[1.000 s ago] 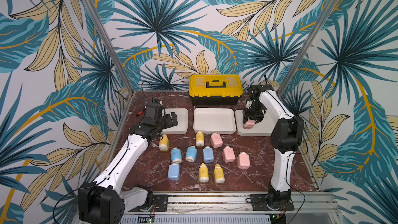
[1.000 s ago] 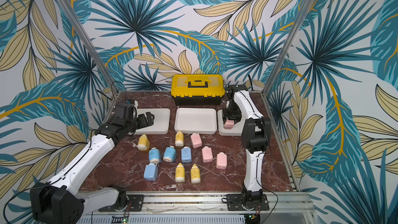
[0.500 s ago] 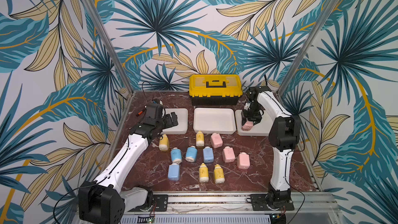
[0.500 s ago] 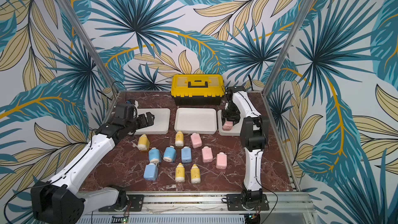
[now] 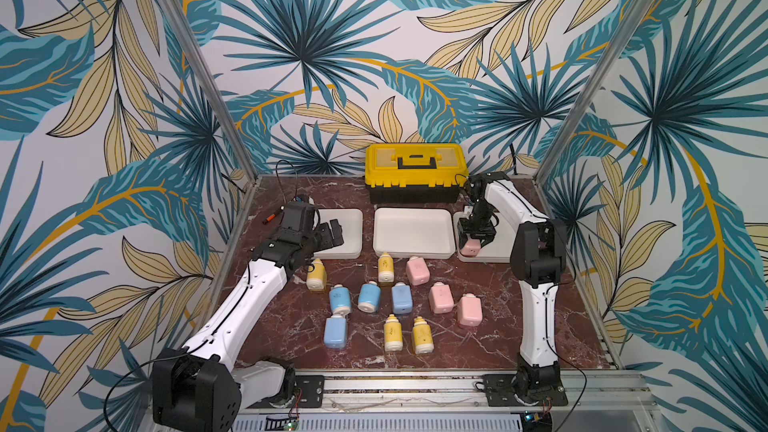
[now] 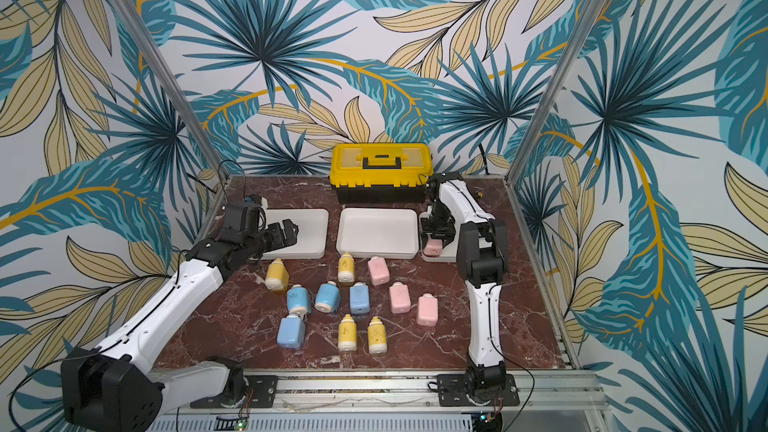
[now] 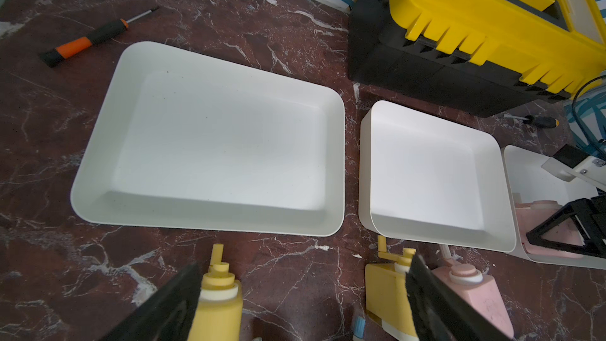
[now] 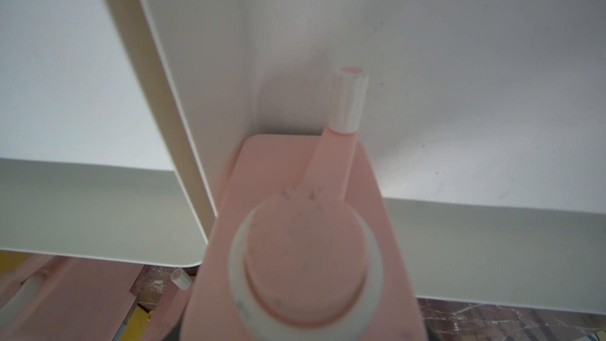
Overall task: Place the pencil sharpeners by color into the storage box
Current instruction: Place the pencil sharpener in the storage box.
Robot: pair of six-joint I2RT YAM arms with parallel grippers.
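My right gripper is shut on a pink pencil sharpener, low at the near left corner of the right tray of the storage box. I cannot tell whether it touches the floor. The middle tray and left tray hold nothing. My left gripper hangs open over the left tray's near edge, above a yellow sharpener. On the marble lie several yellow, several blue and three pink sharpeners.
A yellow-and-black toolbox stands behind the trays. An orange-and-black screwdriver lies at the back left, and a small one lies near the toolbox. Metal frame posts and patterned walls close in the table's sides.
My right gripper has carried the pink sharpener slightly lower and toward the right tray's near left corner. The left arm has stayed put.
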